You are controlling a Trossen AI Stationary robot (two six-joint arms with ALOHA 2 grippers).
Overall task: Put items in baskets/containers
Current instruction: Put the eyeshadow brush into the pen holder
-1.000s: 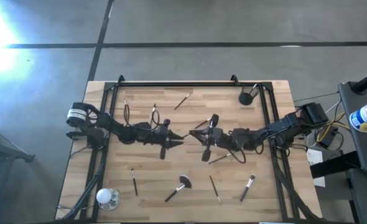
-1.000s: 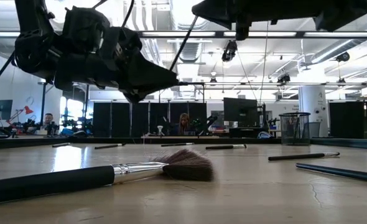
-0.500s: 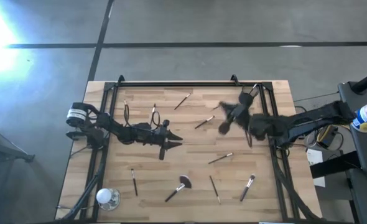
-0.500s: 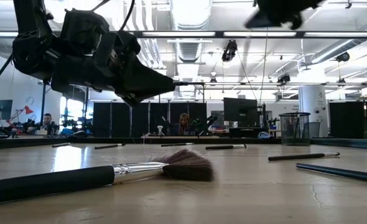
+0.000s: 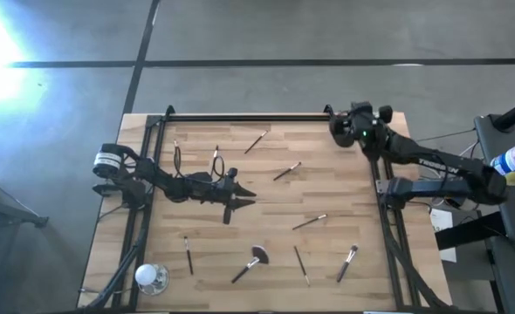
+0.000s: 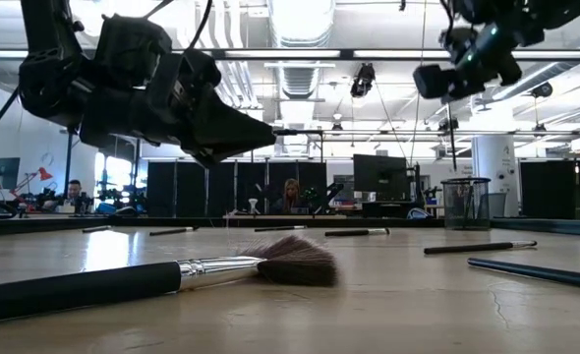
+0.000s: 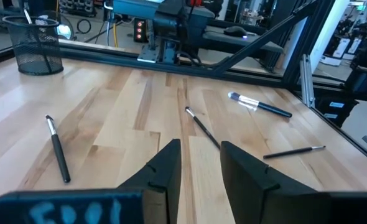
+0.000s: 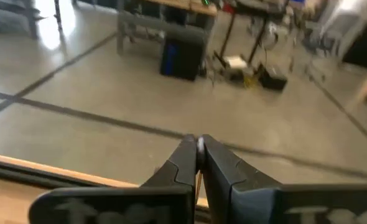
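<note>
The right claw, pinched on a slim dark brush, hangs over the black mesh cup, so release seems next; the left claw waits narrowly parted.

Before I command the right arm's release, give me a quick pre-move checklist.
1. Right claw shut on a brush: ok, the thin handle hangs down from it.
2. Brush lined up over the cup: cannot tell. It looks in line in the low view, but the arm hides the cup from above.
3. Cup upright: ok.
4. Left claw out of the way: ok, open, empty, mid-table, far from the cup.
5. All items collected: not ok, the fan brush and others lie outside the cup.
</note>
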